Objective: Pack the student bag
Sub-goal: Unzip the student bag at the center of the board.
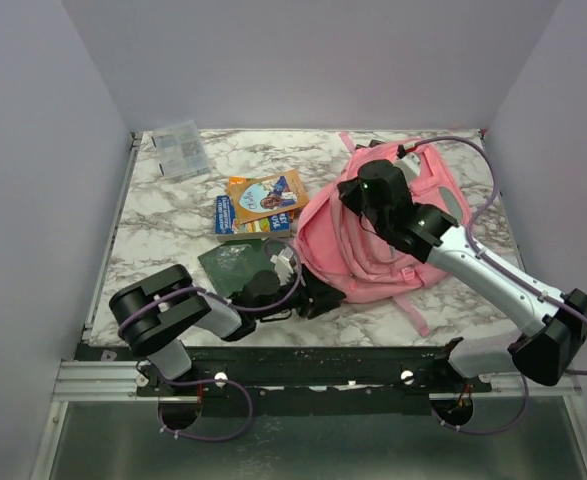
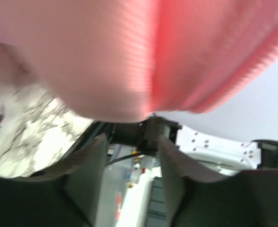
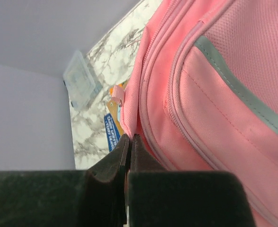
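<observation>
Pink student bag [image 3: 224,109] (against right gripper [image 3: 130,138])

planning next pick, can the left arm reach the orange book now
Probably yes: the orange book lies uncovered beside the student bag, and the open left gripper is close by.

High rear overview — both wrist cameras close against the student bag [image 1: 333,250]

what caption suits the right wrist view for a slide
closed right gripper at the pink backpack zip edge, clear plastic box behind
</observation>
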